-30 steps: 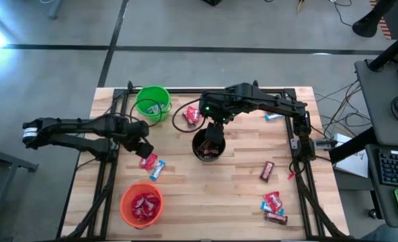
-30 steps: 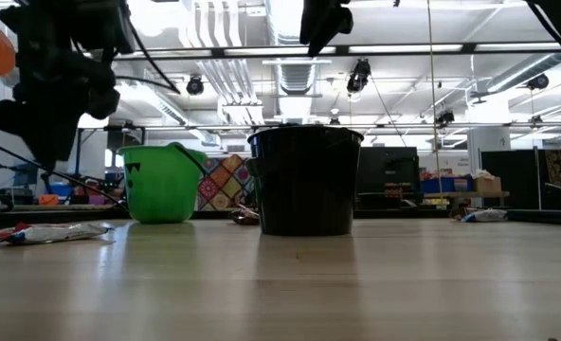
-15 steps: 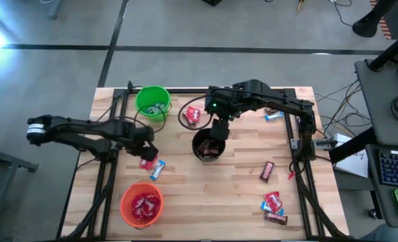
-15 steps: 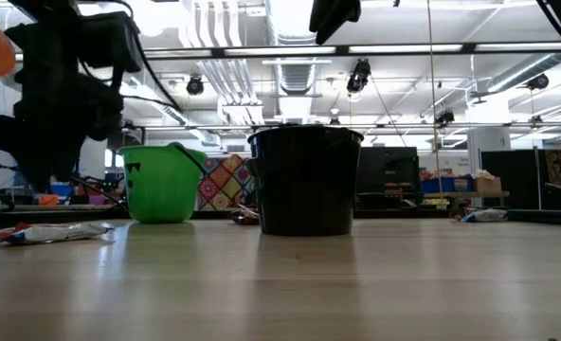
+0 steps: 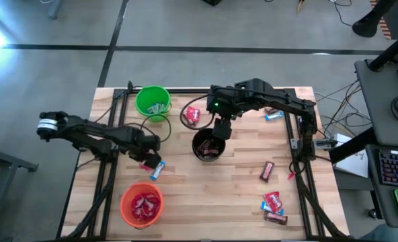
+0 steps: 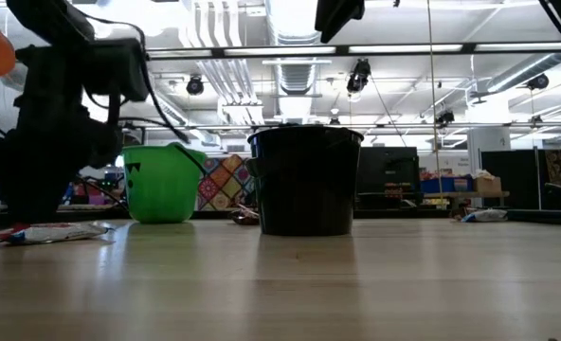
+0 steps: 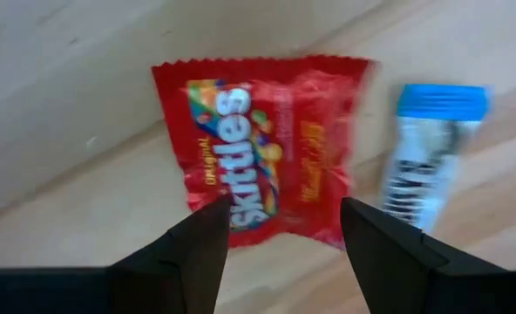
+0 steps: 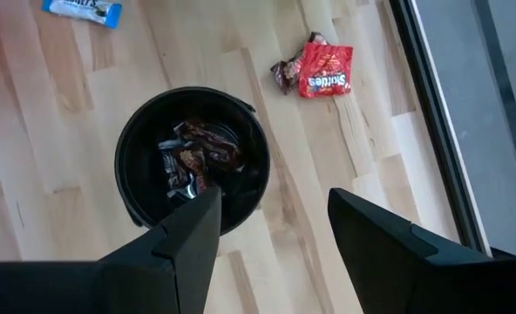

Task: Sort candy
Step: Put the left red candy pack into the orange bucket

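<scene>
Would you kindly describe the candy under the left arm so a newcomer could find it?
Start at the orange cup by the table's near-left edge; just above it the left gripper hovers open over a red Skittles packet. Its neighbour is a slimmer blue-and-white bar.

Between the dark left pincer's fingers (image 7: pixel 197 253) lies a red Skittles packet (image 7: pixel 262 144) with multicoloured lettering, and just beside it a blue-and-white wrapper (image 7: pixel 428 148) on pale wood.

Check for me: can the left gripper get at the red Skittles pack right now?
Probably yes. The left gripper hangs open directly over the red Skittles pack, nothing between them; the blue-and-white bar lies beside it, apart.
</scene>
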